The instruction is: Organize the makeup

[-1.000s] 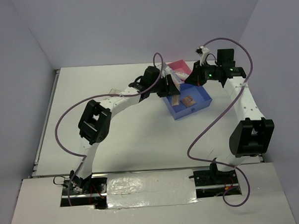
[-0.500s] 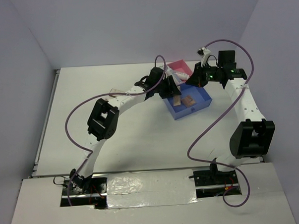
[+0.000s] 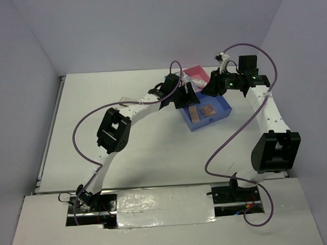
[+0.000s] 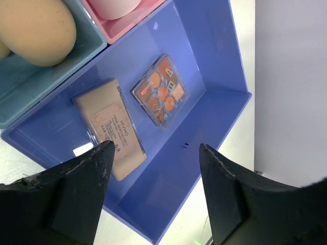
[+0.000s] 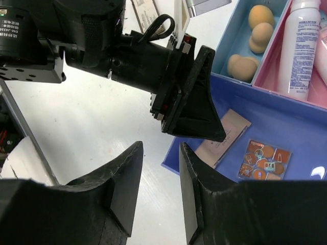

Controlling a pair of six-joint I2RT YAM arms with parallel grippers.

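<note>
A blue-and-pink divided tray (image 4: 225,61) holds the makeup. In the left wrist view a pinkish-tan palette (image 4: 110,130) and a multicolour palette (image 4: 161,91) lie flat in the big blue compartment, and a tan sponge (image 4: 36,28) sits in the light-blue one. My left gripper (image 4: 156,149) is open and empty, above the blue compartment. My right gripper (image 5: 160,148) is open and empty over the tray. The right wrist view shows the white bottle (image 5: 301,46) in the pink compartment, the sponges (image 5: 244,66) and both palettes (image 5: 225,135).
In the top view the tray (image 3: 228,113) sits at the back right of the table, with both grippers (image 3: 190,98) close together over it. A flat card-like item (image 5: 145,13) lies on the table left of the tray.
The left arm's elbow has swung to the right while its gripper stays over the tray. The tan palette now lies flat in the blue compartment. The right gripper has barely moved.
</note>
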